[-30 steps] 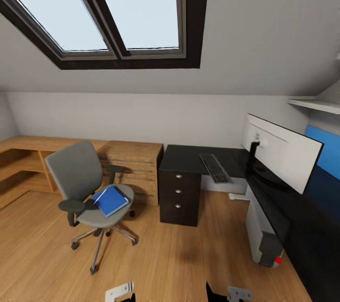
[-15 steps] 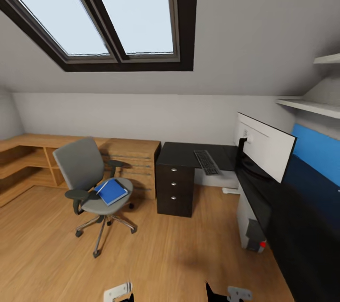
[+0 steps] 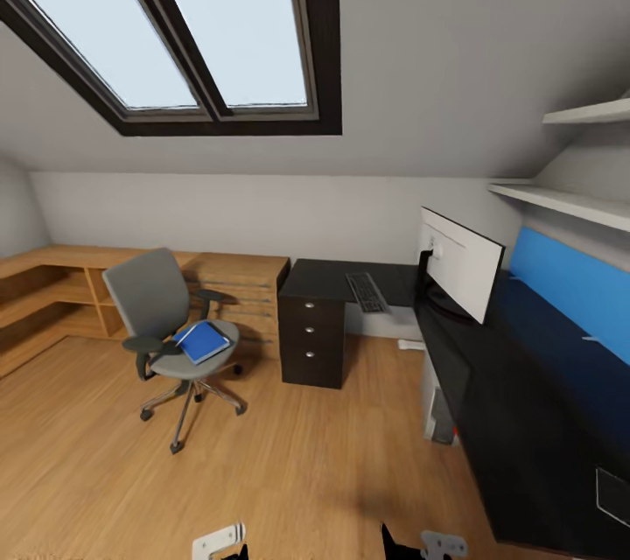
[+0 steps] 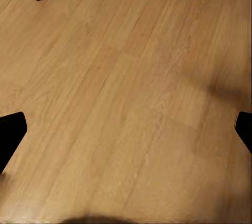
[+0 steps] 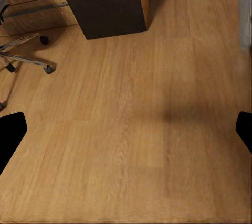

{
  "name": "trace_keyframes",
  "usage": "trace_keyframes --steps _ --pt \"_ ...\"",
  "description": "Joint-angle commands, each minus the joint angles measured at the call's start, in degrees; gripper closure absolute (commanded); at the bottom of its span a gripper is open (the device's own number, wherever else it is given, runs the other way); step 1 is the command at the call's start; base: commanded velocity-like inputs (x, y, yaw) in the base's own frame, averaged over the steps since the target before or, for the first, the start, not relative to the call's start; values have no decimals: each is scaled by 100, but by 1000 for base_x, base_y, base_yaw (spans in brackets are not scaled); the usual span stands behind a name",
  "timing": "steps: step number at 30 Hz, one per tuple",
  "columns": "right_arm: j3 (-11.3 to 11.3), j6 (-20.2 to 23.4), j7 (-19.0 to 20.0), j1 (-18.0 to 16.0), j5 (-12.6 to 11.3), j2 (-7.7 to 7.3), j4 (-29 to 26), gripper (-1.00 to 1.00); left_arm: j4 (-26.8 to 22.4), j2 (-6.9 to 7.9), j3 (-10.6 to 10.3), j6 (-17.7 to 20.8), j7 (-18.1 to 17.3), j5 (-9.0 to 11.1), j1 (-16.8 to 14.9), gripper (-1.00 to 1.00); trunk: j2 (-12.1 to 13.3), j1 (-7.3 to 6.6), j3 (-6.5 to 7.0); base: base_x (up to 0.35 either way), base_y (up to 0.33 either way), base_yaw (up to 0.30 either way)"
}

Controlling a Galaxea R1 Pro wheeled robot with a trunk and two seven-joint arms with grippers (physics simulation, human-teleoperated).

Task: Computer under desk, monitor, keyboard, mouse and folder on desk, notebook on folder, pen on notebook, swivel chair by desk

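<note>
Approach phase, judged from layout: nothing grasped yet, robot out on the wood floor (image 3: 289, 472) w/ the workspace ahead. Left gripper (image 4: 126, 135) spread wide, empty, fingertips at the picture's edges over bare floor; right gripper (image 5: 126, 132) likewise released, empty, w/ the dark drawer unit (image 5: 105, 3) ahead of it. Swivel chair (image 3: 171, 324) standing apart from the L-shaped black worktop (image 3: 525, 402), in front of the wooden dresser (image 3: 241, 293). Blue folder (image 3: 202, 341) flat on the chair seat, w/ a thin white pen (image 3: 185, 335) along its edge; notebook not made out, possibly under the folder, cannot tell. Monitor (image 3: 459, 267) upright on the worktop at the corner, white back toward the camera; keyboard (image 3: 366, 292) on the worktop just beside it. Computer (image 3: 435, 407) on the floor under the worktop, partly hidden. Mouse too small to find. So monitor, keyboard, computer probably ok already; folder step likely next. Next move calls for: driving toward the chair, bringing one arm over the seat, low flat grasp at the folder edge w/o knocking the pen off, armrests (image 3: 144, 344) close on both sides so approach from the front. Chair on castors, may roll if pushed.
</note>
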Motion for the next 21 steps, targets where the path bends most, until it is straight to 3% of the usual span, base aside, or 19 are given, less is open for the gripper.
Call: trace_keyframes --steps 1,21 --pt "-51 -11 23 -2 41 1 -2 -100 -14 2 -11 23 42 50 0 -100 32 -23 8 -303 -216 0" --pt "-51 -11 22 -2 41 0 -2 -100 -14 1 -11 23 40 50 -1 -100 834 -462 367 -300 -221 0"
